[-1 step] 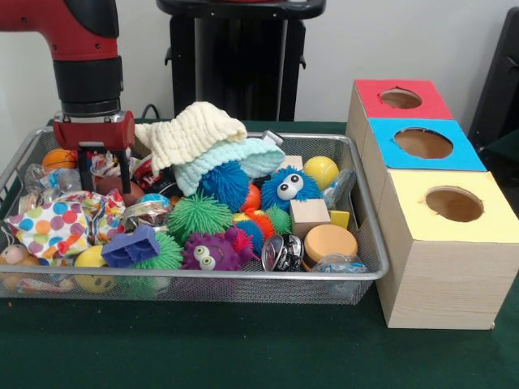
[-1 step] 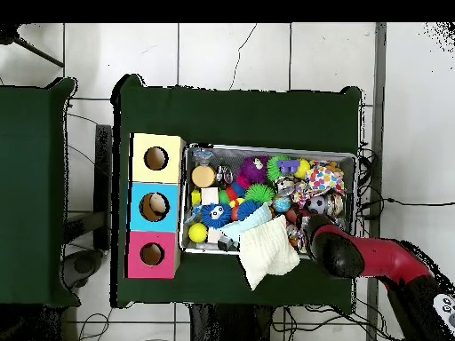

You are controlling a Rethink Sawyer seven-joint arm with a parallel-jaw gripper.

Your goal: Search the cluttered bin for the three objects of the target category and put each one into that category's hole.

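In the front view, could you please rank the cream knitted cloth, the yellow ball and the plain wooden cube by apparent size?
1. cream knitted cloth, clearly largest.
2-3. plain wooden cube and yellow ball look alike; the cube lies nearer the camera, so I won't rank them.

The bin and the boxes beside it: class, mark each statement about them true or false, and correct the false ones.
1. The gripper is over the end of the bin farthest from the boxes. True.
2. The three boxes have green, black and white tops. False: the tops are red, blue and yellow.
3. A cream knitted cloth lies on top of the pile. True.
4. The bin is empty. False: it is crowded with toys, including a blue fuzzy ball with eyes.
5. Each box top has a round hole. True.
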